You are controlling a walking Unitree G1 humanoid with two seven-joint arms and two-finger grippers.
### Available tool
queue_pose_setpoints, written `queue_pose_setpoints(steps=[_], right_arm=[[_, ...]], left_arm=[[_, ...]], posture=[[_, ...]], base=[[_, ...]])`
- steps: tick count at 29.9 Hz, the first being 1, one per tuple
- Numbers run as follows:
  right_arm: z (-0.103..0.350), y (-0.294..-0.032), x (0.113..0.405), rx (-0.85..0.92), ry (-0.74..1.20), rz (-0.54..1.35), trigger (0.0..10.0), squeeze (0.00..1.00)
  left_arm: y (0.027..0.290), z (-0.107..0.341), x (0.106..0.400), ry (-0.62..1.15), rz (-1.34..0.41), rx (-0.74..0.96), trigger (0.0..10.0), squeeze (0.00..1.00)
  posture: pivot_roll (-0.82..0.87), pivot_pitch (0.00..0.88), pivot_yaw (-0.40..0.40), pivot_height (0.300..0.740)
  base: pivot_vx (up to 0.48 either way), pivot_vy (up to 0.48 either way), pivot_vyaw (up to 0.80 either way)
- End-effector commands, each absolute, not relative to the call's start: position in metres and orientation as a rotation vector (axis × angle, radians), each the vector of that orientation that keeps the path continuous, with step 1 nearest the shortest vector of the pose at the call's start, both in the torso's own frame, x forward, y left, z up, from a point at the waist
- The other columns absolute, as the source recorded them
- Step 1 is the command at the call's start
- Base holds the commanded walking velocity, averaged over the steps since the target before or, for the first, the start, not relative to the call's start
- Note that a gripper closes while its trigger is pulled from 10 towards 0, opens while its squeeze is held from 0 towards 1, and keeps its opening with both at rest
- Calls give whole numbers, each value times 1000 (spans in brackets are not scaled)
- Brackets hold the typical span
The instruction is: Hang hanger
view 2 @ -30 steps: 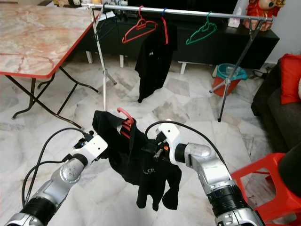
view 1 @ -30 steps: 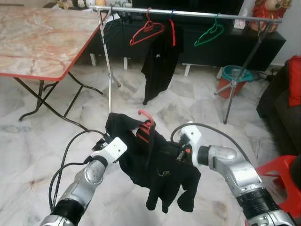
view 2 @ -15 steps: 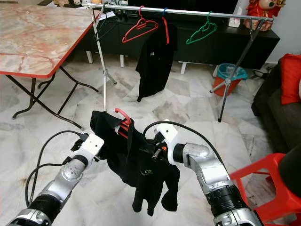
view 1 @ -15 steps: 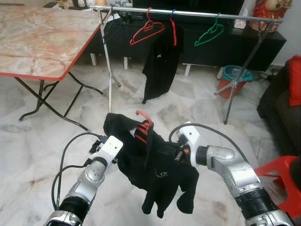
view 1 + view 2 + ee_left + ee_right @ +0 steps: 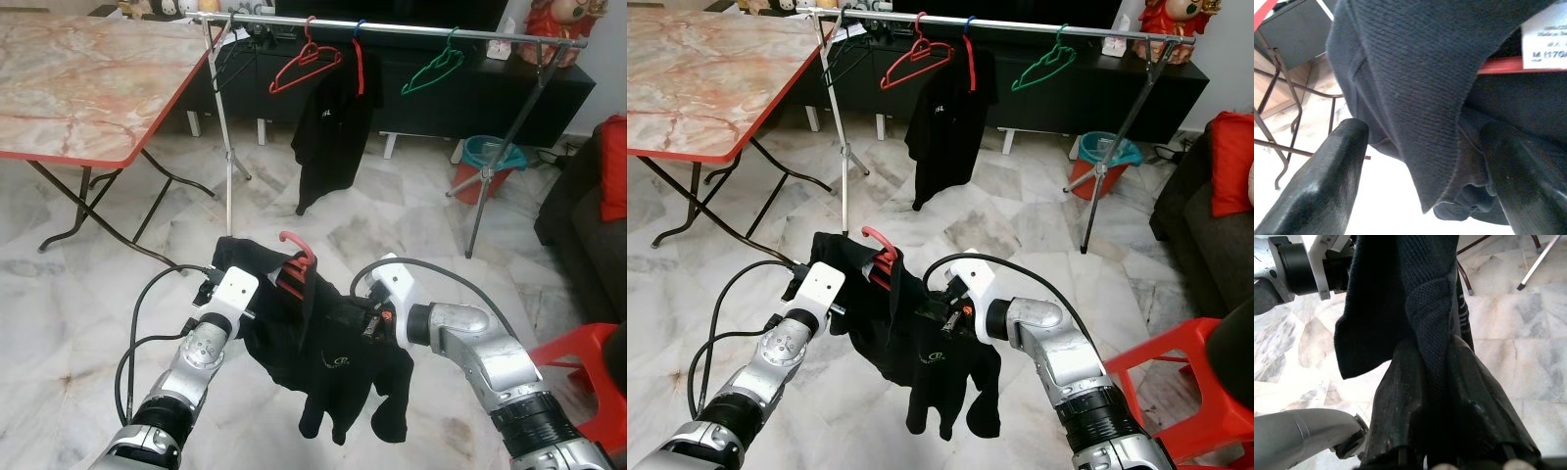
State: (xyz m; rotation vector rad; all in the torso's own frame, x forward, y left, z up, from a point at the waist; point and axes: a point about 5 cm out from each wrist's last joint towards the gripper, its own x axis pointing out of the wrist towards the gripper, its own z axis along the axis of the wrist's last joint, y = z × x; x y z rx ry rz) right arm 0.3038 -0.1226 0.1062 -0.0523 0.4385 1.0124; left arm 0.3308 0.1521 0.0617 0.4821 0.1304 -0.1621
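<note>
The red plastic hanger [image 5: 297, 262], draped with a black knit shirt [image 5: 328, 352], is held low and well short of the silver metal clothes rail [image 5: 392, 29], its hook pointing up toward it. The right gripper [image 5: 1437, 382] pinches a shirt fold; the left gripper [image 5: 1420, 166] stands spread around the cloth. Both are equally near.

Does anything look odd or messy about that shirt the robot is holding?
Yes. The black shirt sits askew on its red hanger, bunched at the top with one side drooping low. The right gripper pinches a fold of it; the left gripper's fingers stand open around another fold.
</note>
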Motion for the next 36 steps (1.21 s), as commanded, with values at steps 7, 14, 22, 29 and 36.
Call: queue_pose_setpoints(steps=[7,14,22,29,36], right_arm=[[117,-121,303,-71,392,1036,10000,0],[118,-119,303,-70,387,1040,10000,0],[117,-119,302,-77,395,1042,10000,0],[118,-120,303,-83,394,1040,10000,0],[116,-122,301,-92,404,1039,10000,0]], left_arm=[[157,59,330,141,-160,506,0,0],[154,56,330,153,-177,480,0,0],[150,55,329,170,-178,366,0,0],[150,58,331,148,-169,357,0,0],[155,60,333,138,-146,352,0,0]], posture=[[9,87,-83,740],[5,91,-82,740],[3,92,-85,740],[5,90,-87,740],[8,93,-88,740]], base=[[0,0,0],[0,0,0],[0,0,0],[0,0,0],[0,0,0]])
